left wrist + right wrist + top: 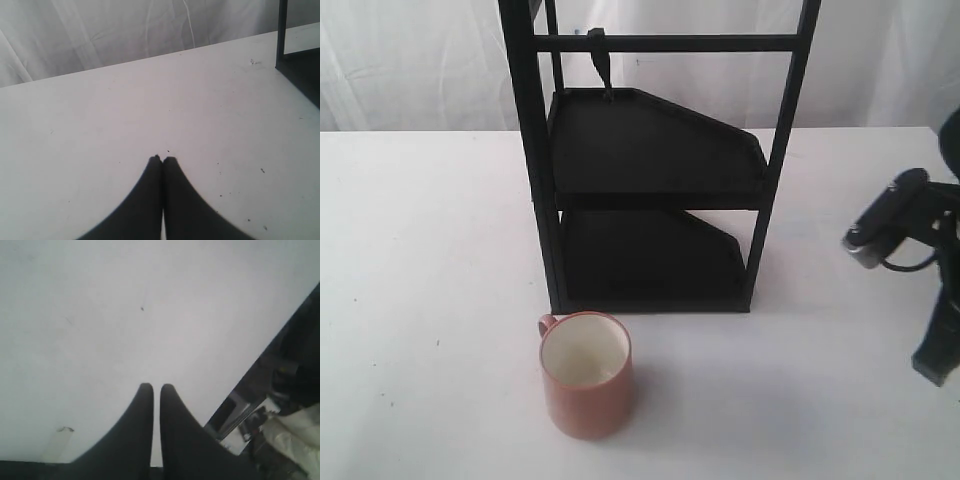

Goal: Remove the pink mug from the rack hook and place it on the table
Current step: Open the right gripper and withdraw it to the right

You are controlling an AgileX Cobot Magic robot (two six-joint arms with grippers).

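The pink mug (586, 385) is standing upright on the table (420, 250), mouth up and cream inside showing, with its handle (547, 323) pointing to the far left. It is sitting just in front of the rack (650, 160), near the rack's left post but not touching it as far as the exterior view shows. Nothing is gripping it. Farther back and higher, the rack hook (601, 62) is hanging bare from the crossbar (700, 43).

Both arms are keeping well apart from the mug. The left gripper (163, 160) is hovering over bare tabletop with its tips pressed together and nothing between them — only a corner of the rack is showing in its view. The right gripper (156, 387) is likewise pointing at open tabletop, its fingers drawn together with just a thin slit between them, pinching nothing. In the exterior view the right arm (920, 250) is sitting at the far right edge.

Judging from this, the task is looking complete: the mug is off the hook and resting on the table. Nothing appears to be left beyond the arms parking.
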